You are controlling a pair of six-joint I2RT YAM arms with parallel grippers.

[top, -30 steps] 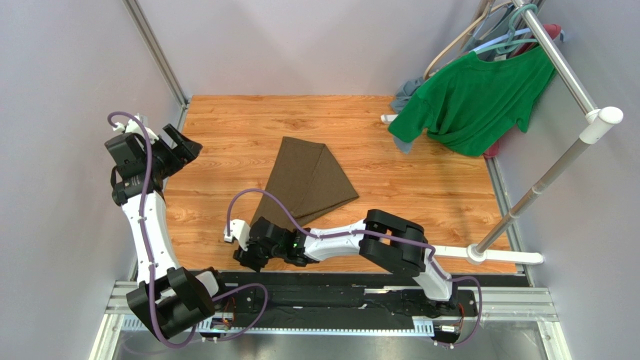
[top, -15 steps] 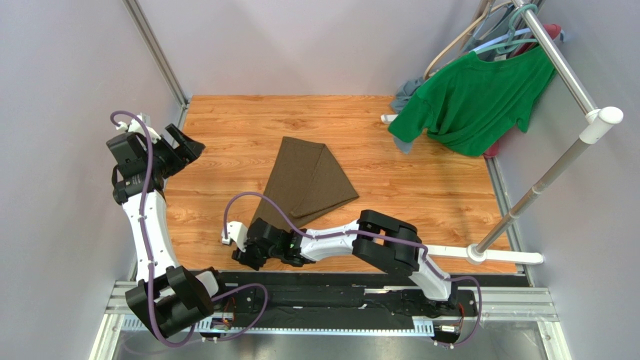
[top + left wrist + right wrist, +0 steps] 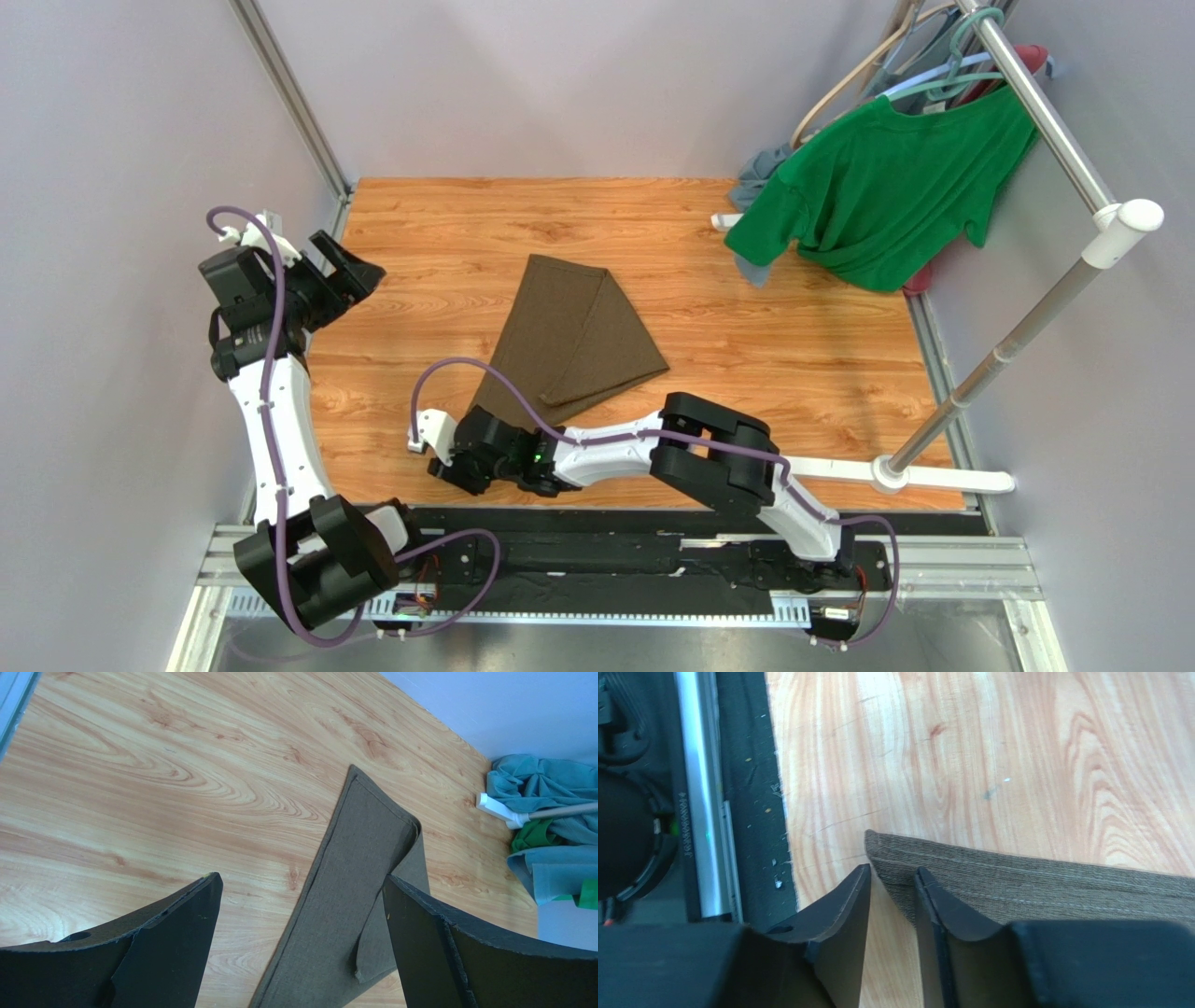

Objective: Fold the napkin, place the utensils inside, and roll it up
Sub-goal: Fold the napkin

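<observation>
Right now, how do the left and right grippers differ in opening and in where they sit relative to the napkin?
The left gripper has its jaws wide apart; the right gripper shows only a narrow gap. The left gripper hangs clear of the napkin, at the left side of the table; the right gripper sits at the napkin's near corner, by the table's near edge. Whether it grips the cloth is unclear. Both have dark fingers.
</observation>
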